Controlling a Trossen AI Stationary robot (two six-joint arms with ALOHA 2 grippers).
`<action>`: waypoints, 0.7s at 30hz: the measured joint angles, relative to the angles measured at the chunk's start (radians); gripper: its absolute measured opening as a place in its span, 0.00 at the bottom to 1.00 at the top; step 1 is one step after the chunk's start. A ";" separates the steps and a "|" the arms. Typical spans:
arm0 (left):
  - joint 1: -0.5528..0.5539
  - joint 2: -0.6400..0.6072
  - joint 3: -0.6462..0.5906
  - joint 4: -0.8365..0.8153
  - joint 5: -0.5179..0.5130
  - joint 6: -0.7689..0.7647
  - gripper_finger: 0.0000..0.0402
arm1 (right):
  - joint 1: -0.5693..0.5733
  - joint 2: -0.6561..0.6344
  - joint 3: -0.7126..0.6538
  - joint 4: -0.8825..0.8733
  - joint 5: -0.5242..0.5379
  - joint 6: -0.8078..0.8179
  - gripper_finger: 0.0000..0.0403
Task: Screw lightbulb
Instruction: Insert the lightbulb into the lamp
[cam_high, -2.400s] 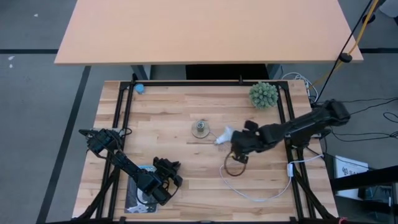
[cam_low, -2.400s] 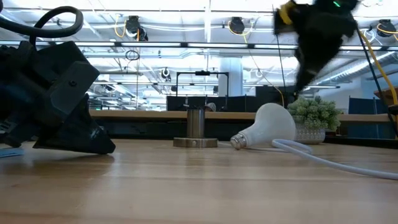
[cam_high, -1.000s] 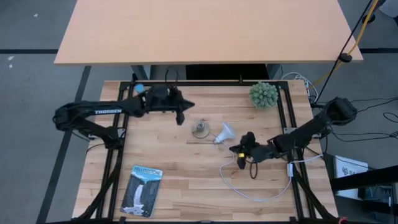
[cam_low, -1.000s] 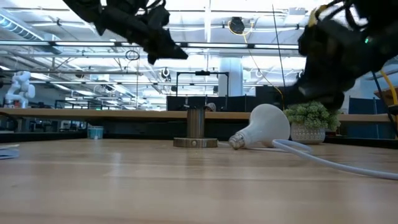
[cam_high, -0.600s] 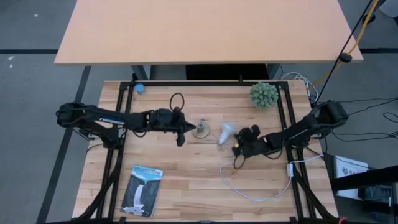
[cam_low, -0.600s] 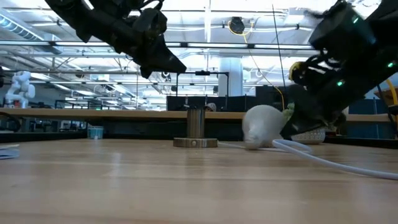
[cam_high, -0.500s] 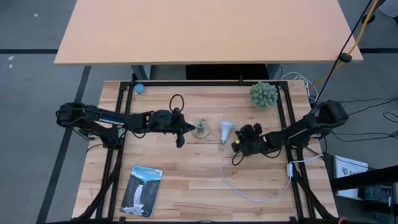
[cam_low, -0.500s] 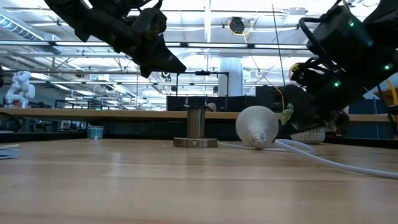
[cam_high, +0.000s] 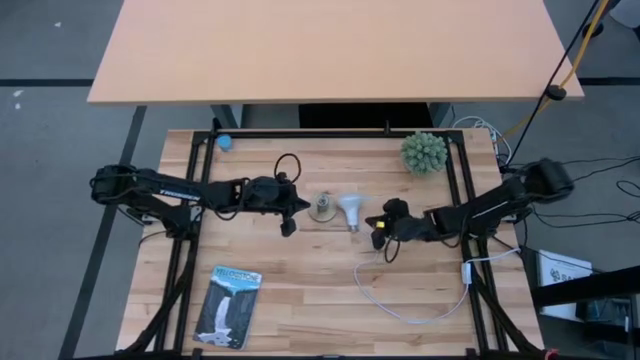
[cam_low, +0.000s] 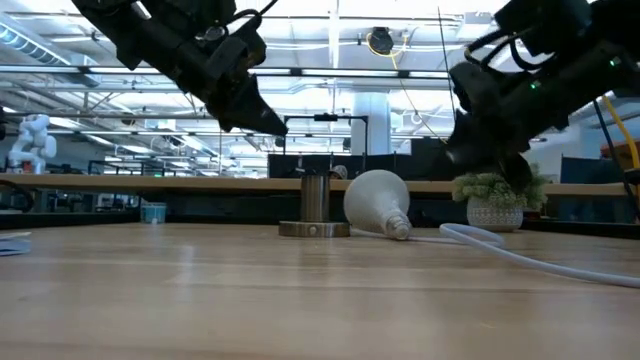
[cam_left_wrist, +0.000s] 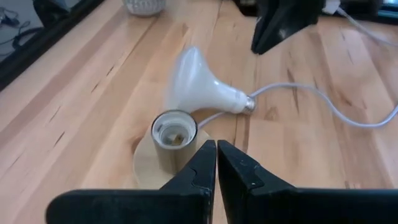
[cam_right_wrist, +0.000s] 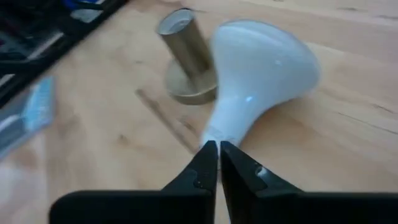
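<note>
The white lightbulb (cam_high: 349, 208) lies on its side on the table right beside the socket (cam_high: 321, 207), its silvery screw base (cam_high: 352, 228) toward the near edge. The socket (cam_left_wrist: 173, 133) is a metal tube standing upright on a round disc. My left gripper (cam_high: 290, 218) is shut and hovers just left of the socket. My right gripper (cam_high: 377, 230) is shut just right of the bulb's base; in the right wrist view its tips (cam_right_wrist: 217, 147) stand at the bulb's narrow neck (cam_right_wrist: 231, 127). My right gripper's shut fingertips (cam_right_wrist: 209, 151) come slanting down from the table's right at the bulb's narrow end (cam_right_wrist: 214, 133). Whether they touch it, I cannot tell. The bulb lies on the table on its globe and base.
A white cord (cam_high: 410, 305) runs from the socket in a loop over the near right of the table. A small green plant (cam_high: 424, 152) stands at the far right. A blue packaging card (cam_high: 228, 305) lies near left. A small blue thing (cam_high: 226, 142) lies far left.
My left gripper has come up from the near left to just left of the socket. My right gripper has moved left along the bulb. The bulb has turned about on the table, its base swinging toward the near edge, and has slid left up to the socket.
</note>
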 joint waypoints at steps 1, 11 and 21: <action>0.000 0.000 0.000 -0.004 0.000 0.000 0.05 | -0.012 -0.010 0.000 -0.002 -0.020 0.001 0.07; 0.000 0.000 0.000 -0.005 0.000 0.000 0.05 | -0.056 0.064 0.001 0.230 0.089 -0.011 0.46; -0.012 0.000 0.000 -0.008 0.009 -0.001 0.05 | -0.082 0.093 0.000 0.257 0.136 0.016 0.61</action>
